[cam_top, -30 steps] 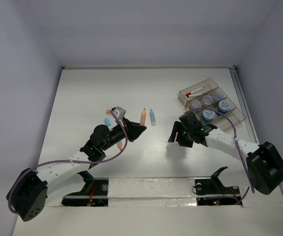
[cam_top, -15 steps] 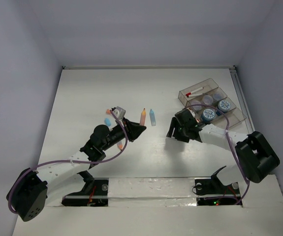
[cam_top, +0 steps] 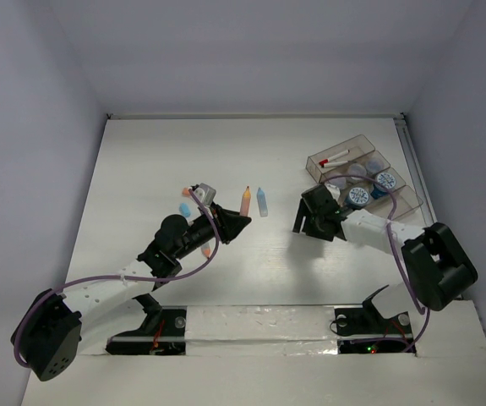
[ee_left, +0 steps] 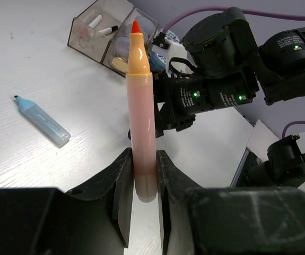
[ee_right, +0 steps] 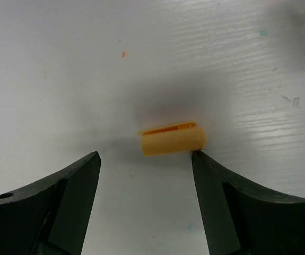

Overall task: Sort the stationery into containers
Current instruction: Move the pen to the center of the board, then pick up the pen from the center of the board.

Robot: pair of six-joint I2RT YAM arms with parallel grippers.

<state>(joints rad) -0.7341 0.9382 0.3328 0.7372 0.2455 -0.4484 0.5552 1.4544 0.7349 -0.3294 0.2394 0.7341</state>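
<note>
My left gripper (ee_left: 143, 159) is shut on the base of an uncapped orange marker (ee_left: 141, 106), whose red tip points up. The top view shows the same marker (cam_top: 245, 200) sticking out of the left gripper (cam_top: 232, 223). A light-blue marker (cam_top: 262, 201) lies on the table just right of it. My right gripper (ee_right: 146, 156) hangs open over a small orange cap (ee_right: 172, 140) lying on its side; the fingertips are still short of the cap. The right gripper (cam_top: 314, 220) hides the cap from above. The clear divided tray (cam_top: 399, 205) holds a red marker (cam_top: 335, 159) and round blue-lidded jars (cam_top: 384, 180).
A small light-blue piece (cam_top: 185, 207) lies left of the left gripper, and an orange stub (cam_top: 205, 251) shows beside the left arm. The tray stands close to the table's right edge (cam_top: 420, 182). Both arm bases sit at the near edge.
The right arm has folded in, its elbow drawing away from the table's near right, and its gripper has shifted slightly away from the bases. The left arm and its marker have not moved.
</note>
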